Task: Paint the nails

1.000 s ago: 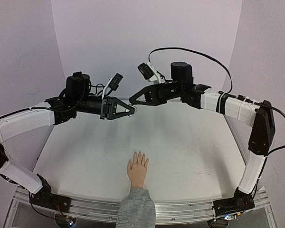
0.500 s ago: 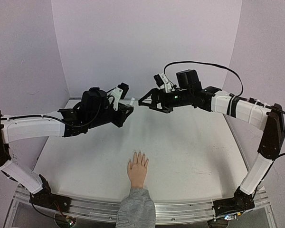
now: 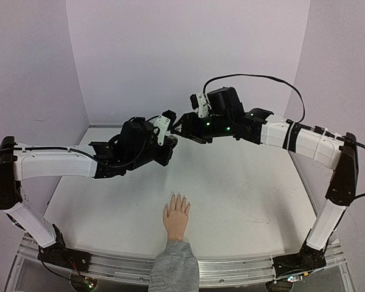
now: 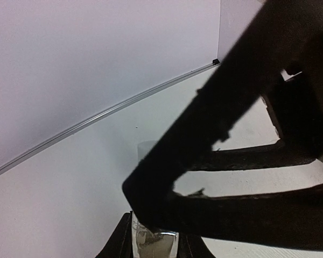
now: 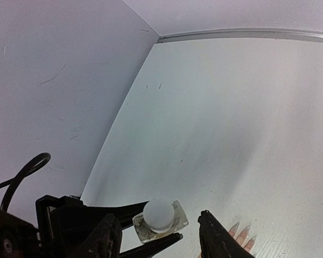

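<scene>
The left end effector (image 4: 153, 244) grips the bottle (image 5: 177, 216); its cap (image 5: 158, 213) sits lower centre between the right end effector (image 5: 157, 216) and its parted fingers, nails (image 5: 242, 232) lower right

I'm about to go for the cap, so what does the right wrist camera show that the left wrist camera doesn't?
Only the right wrist: the white cap of the bottle from above, the right gripper open, flanking it in the picture, and the hand's fingertips at the lower edge. Only the left wrist: a right finger crossing in front of the bottle, hiding most of it. Both: the bottle clamped in the left gripper.
</scene>
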Robot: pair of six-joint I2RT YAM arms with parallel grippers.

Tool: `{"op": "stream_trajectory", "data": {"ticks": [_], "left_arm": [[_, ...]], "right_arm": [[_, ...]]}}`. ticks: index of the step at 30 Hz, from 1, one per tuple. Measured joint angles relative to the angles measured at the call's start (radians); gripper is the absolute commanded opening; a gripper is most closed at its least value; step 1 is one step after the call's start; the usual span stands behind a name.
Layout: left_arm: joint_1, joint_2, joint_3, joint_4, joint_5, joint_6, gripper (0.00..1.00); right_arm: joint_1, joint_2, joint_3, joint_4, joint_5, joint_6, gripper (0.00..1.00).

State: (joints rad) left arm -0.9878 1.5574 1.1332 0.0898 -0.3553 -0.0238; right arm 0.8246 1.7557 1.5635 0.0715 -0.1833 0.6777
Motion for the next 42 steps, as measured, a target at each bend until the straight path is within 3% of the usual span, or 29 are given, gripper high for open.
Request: {"op": "stream_trajectory", "data": {"ticks": [3,12,18,21,25,27,30,34,35,37,42], "left_arm": [[-0.003,0.000,0.000,0.000,-0.015,0.000,0.00],[-0.007,0.015,0.000,-0.011,-0.043,-0.001,0.00],[0.010,-0.003,-0.007,-0.014,0.025,-0.011,0.00],[0.085,-0.064,-0.034,-0.026,0.269,-0.047,0.00],[0.235,-0.135,-0.031,-0.034,0.811,-0.140,0.00],[0.268,-0.154,-0.018,-0.042,1.013,-0.196,0.00],[0.282,-0.172,0.003,-0.057,1.219,-0.275,0.00],[0.280,-0.183,0.013,-0.060,1.352,-0.326,0.00],[0.280,-0.186,0.013,-0.060,1.368,-0.330,0.00],[0.279,-0.192,0.013,-0.063,1.380,-0.334,0.00],[0.260,-0.222,0.002,-0.023,1.260,-0.240,0.00]], "right_arm": [[0.008,0.040,0.036,-0.008,0.037,0.005,0.41],[0.030,0.102,0.089,-0.018,0.069,0.023,0.01],[0.014,0.101,0.089,-0.013,0.000,-0.055,0.00],[-0.029,0.090,0.066,0.036,-0.188,-0.121,0.00],[-0.098,0.086,0.035,0.196,-0.618,-0.175,0.00],[-0.106,0.086,0.032,0.256,-0.796,-0.198,0.00],[-0.102,0.084,0.032,0.322,-0.975,-0.225,0.00],[-0.082,0.072,0.032,0.360,-1.077,-0.261,0.00],[-0.078,0.071,0.032,0.365,-1.085,-0.264,0.01],[-0.072,0.071,0.032,0.376,-1.091,-0.269,0.35],[-0.075,0.058,0.008,0.357,-1.038,-0.230,0.86]]}}
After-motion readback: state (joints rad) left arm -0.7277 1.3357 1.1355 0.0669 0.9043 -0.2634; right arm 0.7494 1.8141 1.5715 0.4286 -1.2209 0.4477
